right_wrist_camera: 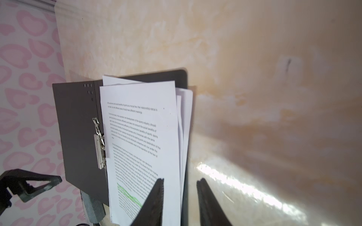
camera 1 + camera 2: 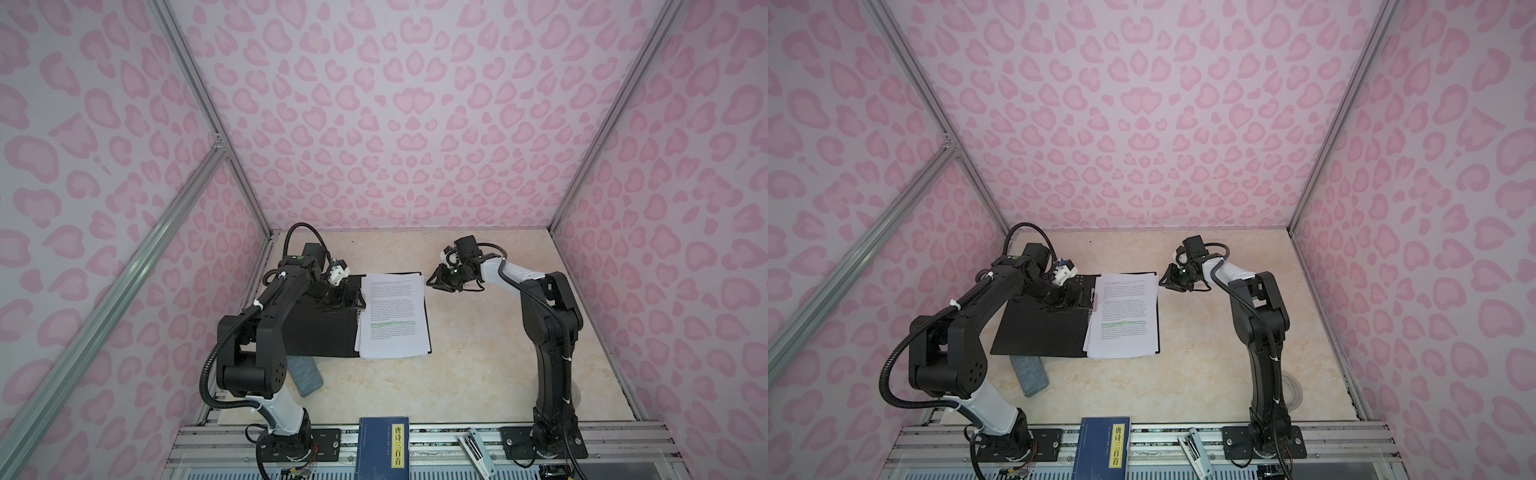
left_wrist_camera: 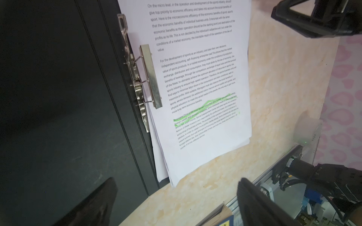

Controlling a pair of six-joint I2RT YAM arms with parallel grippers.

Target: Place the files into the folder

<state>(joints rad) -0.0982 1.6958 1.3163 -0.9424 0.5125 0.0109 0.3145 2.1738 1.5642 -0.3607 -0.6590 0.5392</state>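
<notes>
Where the files lay: the files point(image 2: 392, 316) sat as a loosely fanned stack on the right half of the open folder point(image 2: 320, 332), with a few corners poking just past the folder's edges.
Folder: it was spread flat on the counter point(image 2: 478, 353), black inside facing up, left half bare.
Metal clip point(image 3: 150, 76): it ran along the folder's spine, its bar over the sheets' spine-side edge; whether it pressed them down could not be told.
Risk: the stack probably was not squared, so shutting the cover might crease the overhanging corners. If the clip was not gripping, a nudge at the folder's far right corner could slide or buckle the thin sheets.
Left jaws: on the left arm point(image 2: 270, 307), they were spread fully wide above the folder's left half beside the clip, holding nothing.
Right jaws: on the right arm point(image 2: 548, 307), they were parted only narrowly, empty, poised just beside the folder's far right corner, apparently clear of the paper.
Grey pad point(image 2: 305, 376): it was tucked partly under the folder's near edge.
Dark blue book point(image 2: 384, 446): it lay well apart from the folder, toward the arms' bases.
</notes>
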